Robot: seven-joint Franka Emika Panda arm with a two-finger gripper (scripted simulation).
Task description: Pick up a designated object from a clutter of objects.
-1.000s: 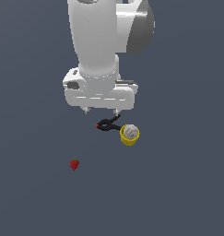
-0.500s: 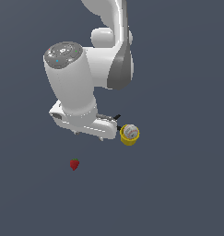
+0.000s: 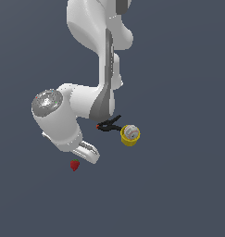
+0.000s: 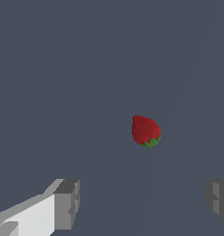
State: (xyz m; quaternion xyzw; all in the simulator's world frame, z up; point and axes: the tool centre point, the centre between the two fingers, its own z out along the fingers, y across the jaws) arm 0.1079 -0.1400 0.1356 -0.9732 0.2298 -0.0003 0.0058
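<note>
The tiny red strawberry [image 3: 75,165] with a green top lies on the dark grey floor, at the exterior view's lower left. It also shows in the wrist view [image 4: 145,131], beyond the two fingertips. My gripper [image 4: 143,203] is open and empty, with its jaws wide apart, above and close to the strawberry, not touching it. In the exterior view the hand [image 3: 85,152] is mostly hidden by the arm's wrist. The black clamp with a red tip [image 3: 108,125] and the yellow cup with a whitish ball [image 3: 130,134] lie to the exterior view's right of the hand.
The white arm [image 3: 100,69] comes down from the top of the exterior view and bends over the clamp. The floor [image 3: 178,185] is a plain dark grey surface with no visible edges.
The hand has swung down and toward the exterior view's left, from above the clamp and cup to just above the strawberry. The three objects have not moved.
</note>
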